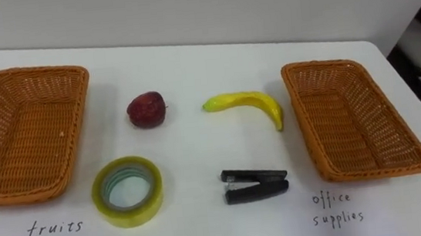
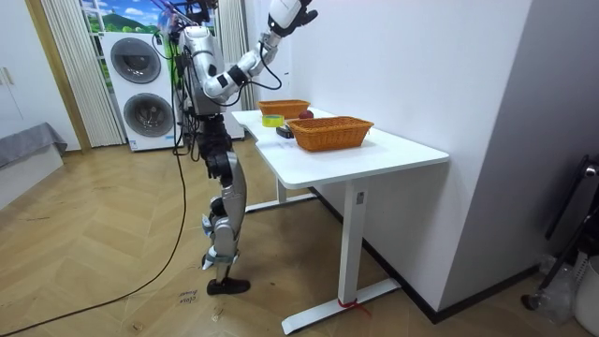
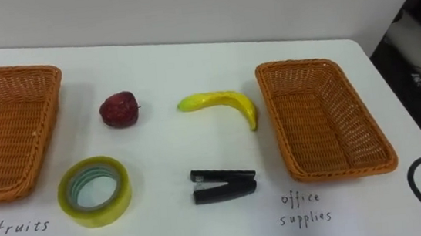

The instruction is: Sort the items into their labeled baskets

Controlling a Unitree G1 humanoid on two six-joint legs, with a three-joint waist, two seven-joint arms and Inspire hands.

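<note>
White table (image 1: 190,66) against a plain wall, robot standing at its long side per the room view. My read on progress: zero of four placed

Both wicker baskets are empty. The fruit basket (image 1: 78,138) is on the robot's left and the office basket (image 1: 302,125) on its right, each with a handwritten label on the tabletop in front of it. All four items lie loose between the baskets, none touching another item or a basket

- far row: red fruit (image 1: 146,110) nearer the fruit basket; banana (image 1: 248,103) with one end just beside the office basket's rim, apart from it
- near row: tape roll (image 1: 130,212) lying flat near the fruit basket's front corner; black stapler (image 1: 255,185) lying closed, nearer the office basket

So the banana and the tape roll each sit by the wrong basket and need the longer carry across. The red fruit and the stapler are the short moves

The right hand (image 2: 286,16), which I judge as right from the body, is raised high over the table's edge in the room view. It carries none of the four items. It's spread open

Still to do: everything. Red fruit and banana go left, tape roll and stapler go right
</note>
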